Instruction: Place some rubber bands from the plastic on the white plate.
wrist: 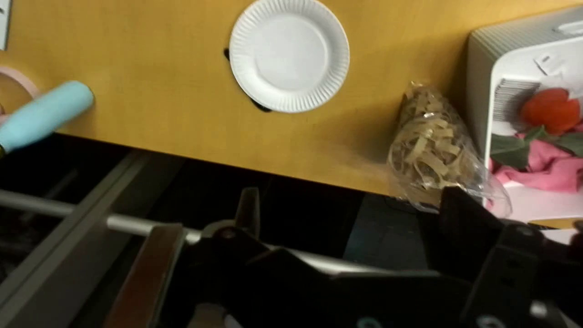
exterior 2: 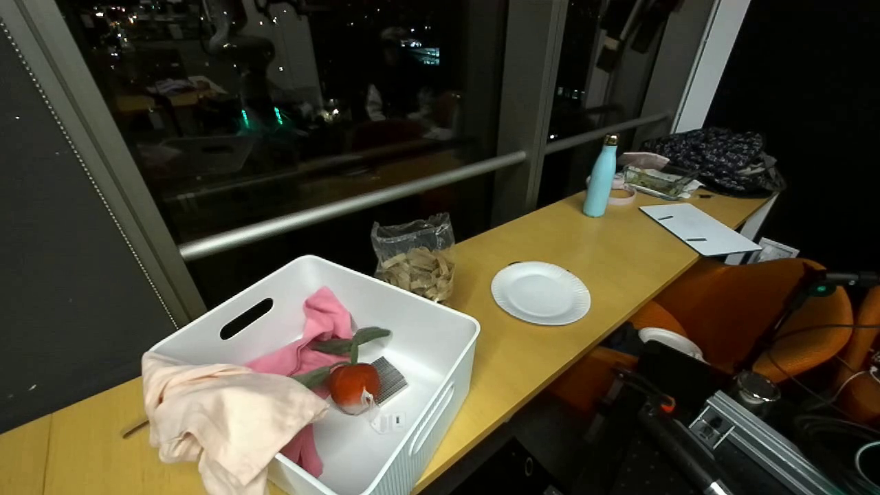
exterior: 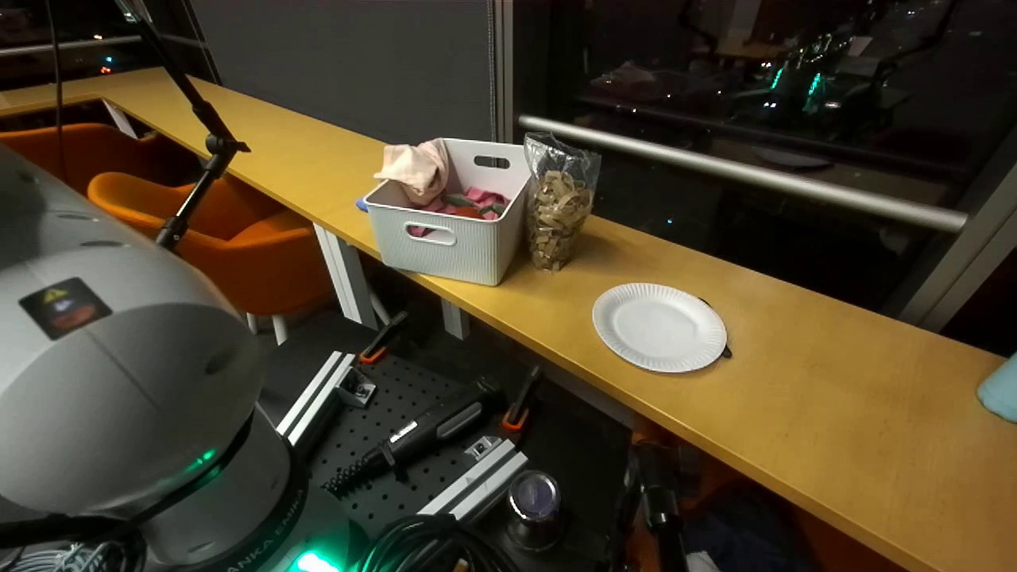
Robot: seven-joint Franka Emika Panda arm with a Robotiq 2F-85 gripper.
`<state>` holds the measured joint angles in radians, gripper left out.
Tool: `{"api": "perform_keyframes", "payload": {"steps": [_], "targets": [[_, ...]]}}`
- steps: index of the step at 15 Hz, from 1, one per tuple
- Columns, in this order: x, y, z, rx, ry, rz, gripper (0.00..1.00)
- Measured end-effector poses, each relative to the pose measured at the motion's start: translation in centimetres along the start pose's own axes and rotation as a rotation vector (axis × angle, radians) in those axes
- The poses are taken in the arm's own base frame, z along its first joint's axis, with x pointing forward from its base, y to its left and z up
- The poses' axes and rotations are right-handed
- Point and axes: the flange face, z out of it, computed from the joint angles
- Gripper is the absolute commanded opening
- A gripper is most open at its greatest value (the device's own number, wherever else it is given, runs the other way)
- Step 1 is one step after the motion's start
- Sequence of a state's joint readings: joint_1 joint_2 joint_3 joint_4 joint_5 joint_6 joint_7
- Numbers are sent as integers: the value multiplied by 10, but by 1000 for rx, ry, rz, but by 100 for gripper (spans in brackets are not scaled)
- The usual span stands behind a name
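Pinching the topmost rubber bands (wrist: 432,159), likely light and springy, at the wrist view's three o'clock seems best; the end effector (wrist: 350,191) stands jaws apart.

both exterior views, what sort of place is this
Probably an office or lab, judging by the long yellow wood-look desk, the orange rounded chairs and the flat black perforated board.

You have the clear plastic bag (exterior: 561,157) standing upright, tan-brown rubber bands (exterior: 559,208) heaped inside it. Your round, fluted white plate (exterior: 659,326) lies flat nearby.
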<state>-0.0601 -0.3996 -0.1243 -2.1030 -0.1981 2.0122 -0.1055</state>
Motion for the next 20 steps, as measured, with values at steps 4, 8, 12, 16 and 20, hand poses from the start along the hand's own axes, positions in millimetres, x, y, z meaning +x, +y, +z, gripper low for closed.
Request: {"api": "perform_keyframes", "payload": {"steps": [4,8,12,16,20], "targets": [[77,-45,24,37,5,-68,100],[132,-82,72,42,-100,-133,100],[165,-114,114,56,-245,-215,100],[181,-122,115,62,-298,-236,100],[183,-120,107,61,-297,-235,100]]}}
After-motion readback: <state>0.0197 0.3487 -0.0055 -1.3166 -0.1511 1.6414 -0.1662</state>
